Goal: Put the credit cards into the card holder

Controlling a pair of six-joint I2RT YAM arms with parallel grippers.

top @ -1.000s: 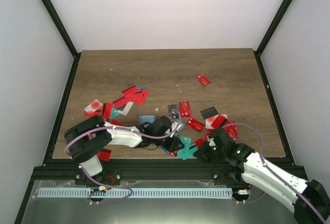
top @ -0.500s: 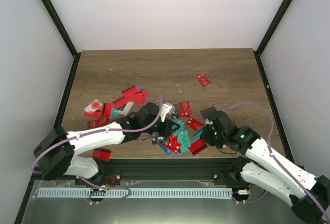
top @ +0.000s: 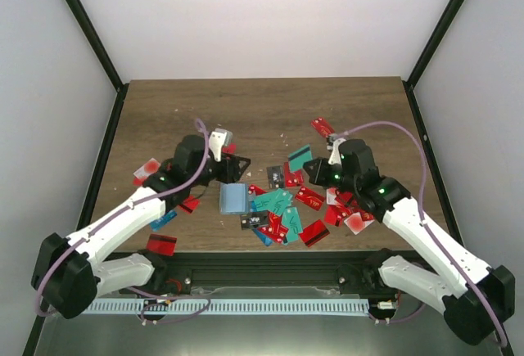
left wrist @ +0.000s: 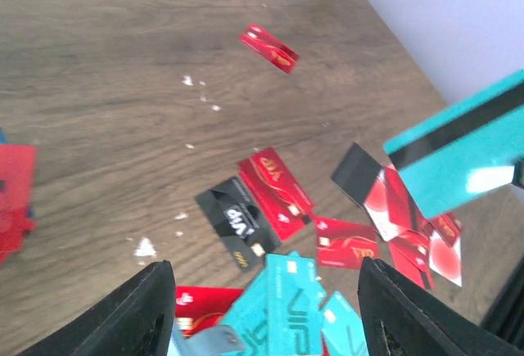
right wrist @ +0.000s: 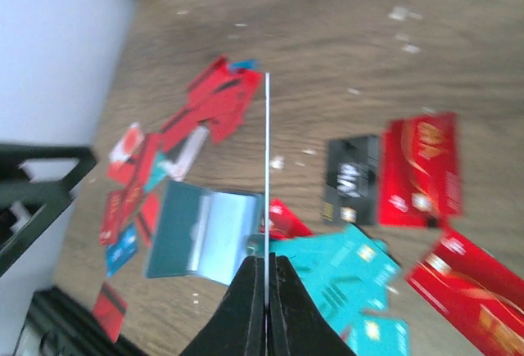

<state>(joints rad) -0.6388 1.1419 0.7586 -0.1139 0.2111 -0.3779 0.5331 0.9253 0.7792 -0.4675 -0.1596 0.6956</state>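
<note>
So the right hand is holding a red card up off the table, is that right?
Not quite. The card in the right hand is teal, not red, as the left wrist view shows. It is held up off the table, as you said.

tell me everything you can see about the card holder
The card holder is a soft-looking, squarish blue-teal pouch lying flat on the wooden table, near the front middle. From the right wrist view it looks folded open: a darker teal panel beside a paler blue one. Loose cards spread to its right, with a red card right at its edge. Nothing grips it.
</note>
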